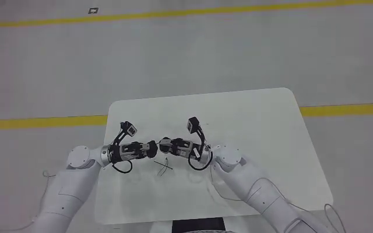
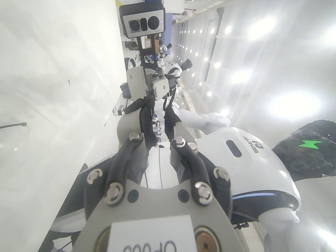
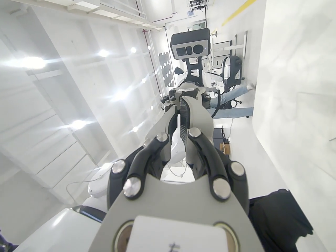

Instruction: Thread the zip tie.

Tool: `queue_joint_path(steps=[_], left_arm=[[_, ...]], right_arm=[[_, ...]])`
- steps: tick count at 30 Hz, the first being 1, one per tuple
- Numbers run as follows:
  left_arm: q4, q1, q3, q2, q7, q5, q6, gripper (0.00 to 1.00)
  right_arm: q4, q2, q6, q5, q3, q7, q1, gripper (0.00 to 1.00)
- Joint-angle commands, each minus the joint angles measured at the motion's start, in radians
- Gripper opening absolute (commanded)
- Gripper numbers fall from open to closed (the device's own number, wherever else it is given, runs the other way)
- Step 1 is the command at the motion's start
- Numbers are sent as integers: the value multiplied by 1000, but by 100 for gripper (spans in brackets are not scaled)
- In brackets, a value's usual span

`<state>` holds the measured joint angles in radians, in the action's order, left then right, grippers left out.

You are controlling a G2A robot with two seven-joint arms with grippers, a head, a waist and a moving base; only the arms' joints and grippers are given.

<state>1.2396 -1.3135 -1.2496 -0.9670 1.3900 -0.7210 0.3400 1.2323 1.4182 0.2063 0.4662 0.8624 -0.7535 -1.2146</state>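
A thin dark zip tie (image 1: 165, 168) lies bent on the white table (image 1: 250, 116), just in front of where the two arms meet. One end of the zip tie (image 2: 15, 125) appears in the left wrist view, off to the side of the gripper. My left gripper (image 1: 152, 148) (image 2: 157, 108), its tips wrapped in black tape, is held above the table nose to nose with my right gripper (image 1: 163, 144) (image 3: 183, 95). The right gripper's fingers (image 3: 199, 114) are drawn together, and a thin dark strand sticks out from between them toward the left gripper. Both tips hover a little beyond the tie, apart from it.
The tabletop is bare white around the arms, with its rounded far corner (image 1: 288, 93) at the back right. Yellow floor lines (image 1: 52, 122) run behind it.
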Motion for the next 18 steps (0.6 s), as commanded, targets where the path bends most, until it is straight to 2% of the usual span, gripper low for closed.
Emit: queue_joint_path(steps=[1, 8, 18], left_arm=[[0, 0, 0, 0, 0, 0, 0, 11], [0, 0, 0, 0, 0, 0, 0, 12], [0, 0, 0, 0, 0, 0, 0, 9]], right_arm=[[2, 0, 3, 3, 3, 6, -4, 0], [13, -1, 21, 16, 19, 50, -21, 0], [39, -5, 18, -37, 13, 59, -34, 0]])
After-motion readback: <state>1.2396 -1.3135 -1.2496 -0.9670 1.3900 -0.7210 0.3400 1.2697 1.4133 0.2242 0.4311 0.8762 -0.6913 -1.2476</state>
